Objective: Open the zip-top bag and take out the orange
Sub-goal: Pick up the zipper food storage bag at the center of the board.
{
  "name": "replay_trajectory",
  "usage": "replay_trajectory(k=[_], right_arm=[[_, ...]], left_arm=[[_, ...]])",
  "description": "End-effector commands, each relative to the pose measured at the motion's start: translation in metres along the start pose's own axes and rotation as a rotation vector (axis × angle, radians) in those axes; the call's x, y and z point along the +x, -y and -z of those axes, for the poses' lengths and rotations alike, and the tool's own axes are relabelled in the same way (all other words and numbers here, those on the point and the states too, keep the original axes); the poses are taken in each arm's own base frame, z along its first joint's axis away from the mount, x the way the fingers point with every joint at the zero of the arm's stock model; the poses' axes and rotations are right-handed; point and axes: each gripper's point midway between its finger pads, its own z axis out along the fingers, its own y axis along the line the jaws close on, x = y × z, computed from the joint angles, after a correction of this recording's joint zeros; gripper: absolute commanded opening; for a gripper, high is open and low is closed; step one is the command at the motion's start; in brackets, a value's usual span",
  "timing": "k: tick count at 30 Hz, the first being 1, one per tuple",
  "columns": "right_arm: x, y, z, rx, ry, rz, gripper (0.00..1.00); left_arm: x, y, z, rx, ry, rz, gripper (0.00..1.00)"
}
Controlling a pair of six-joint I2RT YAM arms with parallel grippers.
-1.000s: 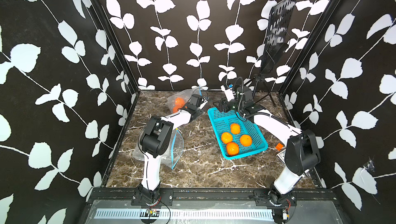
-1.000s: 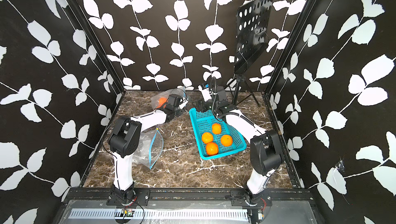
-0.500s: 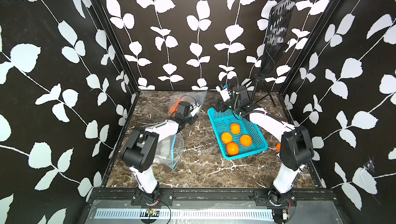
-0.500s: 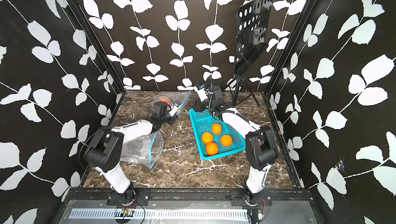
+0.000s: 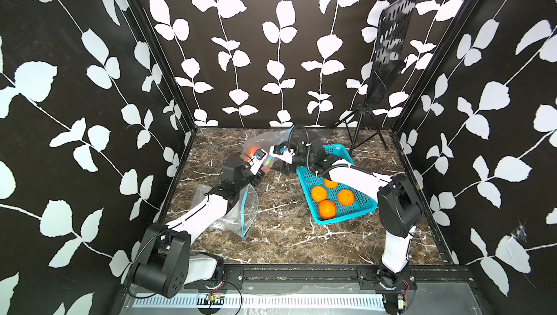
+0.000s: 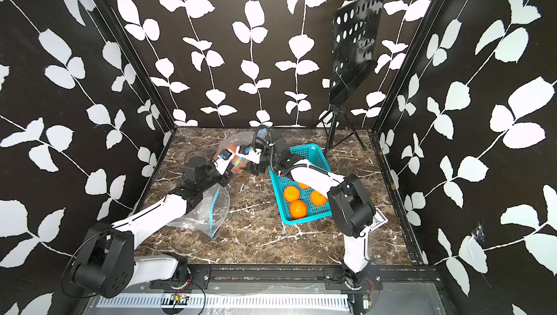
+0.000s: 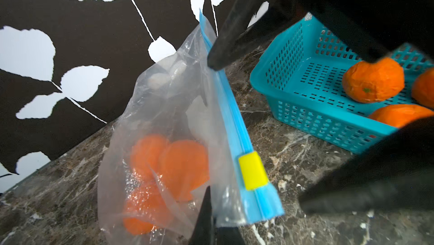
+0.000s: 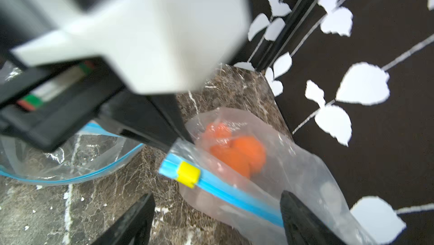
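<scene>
1. The zip-top bag (image 7: 164, 114) is upright just beside the teal basket (image 7: 305, 105), on its left-arm side, with the orange (image 7: 183, 161) inside.
2. The left end effector (image 7: 209, 211) is clamped on the bag's corner, just below the yellow slider (image 7: 252, 170).
3. The right end effector (image 8: 216, 199) is spread wide, jaws straddling the blue zip strip (image 8: 234, 198), nearer the basket.
4. Four loose oranges (image 5: 319, 193) lie in the basket.

A teal basket (image 5: 349, 213) of oranges (image 5: 319, 193), an empty clear bag (image 5: 248, 208) and a music stand (image 5: 391, 57) occupy the marble table (image 5: 286, 238).
</scene>
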Motion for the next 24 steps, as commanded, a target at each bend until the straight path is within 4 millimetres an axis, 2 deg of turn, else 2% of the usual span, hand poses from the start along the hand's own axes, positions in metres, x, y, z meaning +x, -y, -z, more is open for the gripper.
replay_trajectory(k=[1,8,10,14,19,22,24], right_arm=[[-0.032,0.002,0.002,0.021,0.068,0.209,0.81],[-0.036,-0.013,-0.007,-0.020,0.025,0.299,0.67],[-0.036,-0.017,-0.010,-0.036,0.008,0.323,0.50],[-0.036,-0.019,-0.014,-0.053,-0.005,0.323,0.48],[-0.043,-0.023,-0.012,-0.057,0.003,0.334,0.35],[-0.039,-0.019,-0.012,-0.051,-0.032,0.330,0.25],[-0.033,-0.017,-0.013,-0.048,-0.065,0.335,0.24]], left_arm=[[-0.015,0.005,0.014,0.079,0.102,0.041,0.00],[-0.012,0.012,0.019,0.140,0.117,0.069,0.00],[-0.011,0.014,0.018,0.155,0.121,0.075,0.00],[-0.008,0.014,0.017,0.159,0.116,0.087,0.00],[-0.006,0.013,0.016,0.159,0.111,0.092,0.00],[-0.006,0.013,0.015,0.160,0.114,0.095,0.00],[-0.005,0.012,0.015,0.159,0.111,0.098,0.00]])
